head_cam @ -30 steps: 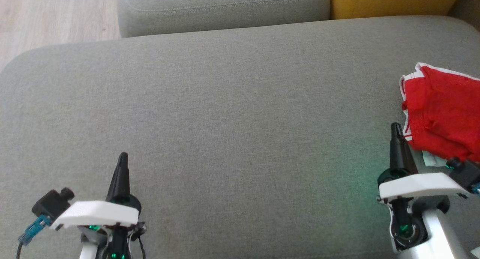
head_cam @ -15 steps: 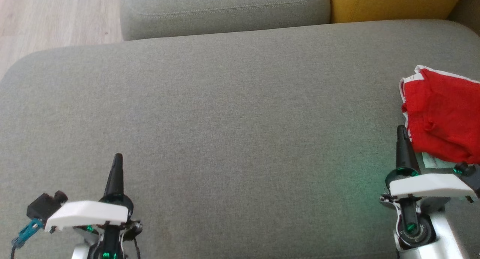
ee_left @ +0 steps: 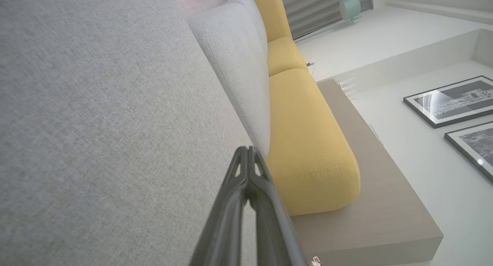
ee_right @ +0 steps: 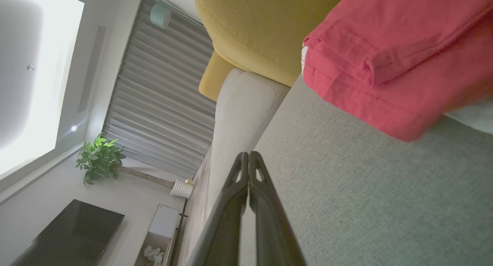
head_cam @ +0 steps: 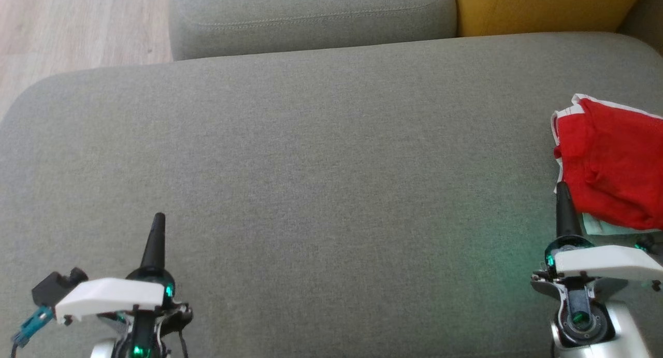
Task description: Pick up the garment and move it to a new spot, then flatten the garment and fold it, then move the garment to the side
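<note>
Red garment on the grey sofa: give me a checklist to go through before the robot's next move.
1. Red fabric garment with white trim lies folded at the right side of the grey fabric sofa seat: ok.
2. Garment's whole outline in view: cannot tell; the head view's edge cuts off its right part.
3. Right tool shut and empty, beside the garment's near corner with seat showing between them: ok.
4. Left tool shut and empty, far from the garment: ok.
5. Pale piece poking out under the garment's near edge, part of it or not: cannot tell.
</note>
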You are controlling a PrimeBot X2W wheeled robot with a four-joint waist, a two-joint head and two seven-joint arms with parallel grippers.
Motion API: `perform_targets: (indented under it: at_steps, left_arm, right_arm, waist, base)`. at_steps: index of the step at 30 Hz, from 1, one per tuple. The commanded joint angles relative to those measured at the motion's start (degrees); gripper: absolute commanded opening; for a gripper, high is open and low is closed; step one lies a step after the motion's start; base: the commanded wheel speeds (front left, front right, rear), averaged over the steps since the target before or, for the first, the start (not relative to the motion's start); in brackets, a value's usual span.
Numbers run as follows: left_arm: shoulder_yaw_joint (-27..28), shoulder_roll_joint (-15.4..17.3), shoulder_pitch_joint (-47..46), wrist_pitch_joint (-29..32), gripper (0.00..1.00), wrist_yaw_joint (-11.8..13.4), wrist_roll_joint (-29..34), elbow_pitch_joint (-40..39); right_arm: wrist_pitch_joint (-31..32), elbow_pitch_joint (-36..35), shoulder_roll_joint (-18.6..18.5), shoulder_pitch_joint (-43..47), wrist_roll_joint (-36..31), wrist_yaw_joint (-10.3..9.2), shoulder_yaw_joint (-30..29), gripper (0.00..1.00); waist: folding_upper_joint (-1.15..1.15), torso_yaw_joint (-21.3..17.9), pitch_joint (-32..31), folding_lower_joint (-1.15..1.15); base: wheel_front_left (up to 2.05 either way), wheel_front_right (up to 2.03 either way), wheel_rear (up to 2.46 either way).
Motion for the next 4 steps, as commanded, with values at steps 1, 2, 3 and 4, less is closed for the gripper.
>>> perform_targets:
  at_steps: [1, 2, 3, 4]
  left_arm:
    - [1.94, 0.96, -3.24, 0.43, 0.00, -0.39, -1.19, -1.63]
    - [2.06, 0.97, -3.26, 0.60, 0.00, -0.41, -1.71, -1.60]
    - [2.18, 0.97, -3.28, 0.77, 0.00, -0.43, -2.23, -1.57]
    - [2.31, 0.98, -3.31, 0.94, 0.00, -0.46, -2.76, -1.55]
  right_arm:
    - [0.43, -2.38, -0.88, -1.22, 1.58, -0.04, 0.37, 0.00]
    - [0.60, -2.40, -0.88, -1.18, 2.27, -0.04, 0.27, 0.00]
    - [0.76, -2.42, -0.88, -1.15, 2.95, -0.04, 0.18, 0.00]
    - [0.93, -2.44, -0.87, -1.12, 3.64, -0.04, 0.08, 0.00]
  waist:
    - [0.00, 0.02, -0.05, 0.00]
    - [0.00, 0.03, -0.10, 0.00]
    - [0.00, 0.05, -0.15, 0.00]
    - [0.00, 0.06, -0.21, 0.00]
  base:
    - [0.00, 0.00, 0.00]
    - [0.00, 0.00, 0.00]
    - [0.00, 0.00, 0.00]
    - [0.00, 0.00, 0.00]
